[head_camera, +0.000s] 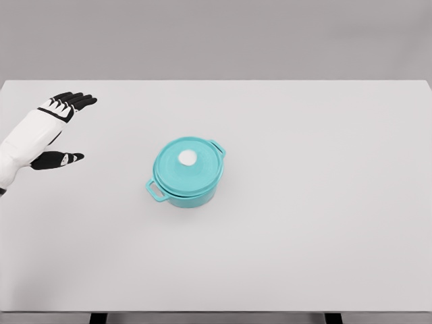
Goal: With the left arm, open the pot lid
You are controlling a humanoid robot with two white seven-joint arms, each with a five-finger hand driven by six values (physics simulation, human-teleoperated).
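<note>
A teal pot (187,173) with two side handles stands near the middle of the white table (304,202). Its teal lid (189,163) sits closed on top, with a small white knob (187,157) at the centre. My left hand (66,128) hovers at the far left of the table, well to the left of the pot and apart from it. Its black fingers (77,101) are spread and the thumb (61,160) points right; it holds nothing. The right arm does not show.
The table's far edge runs across the top of the view and its front edge along the bottom. Two dark table legs (98,317) show below the front edge.
</note>
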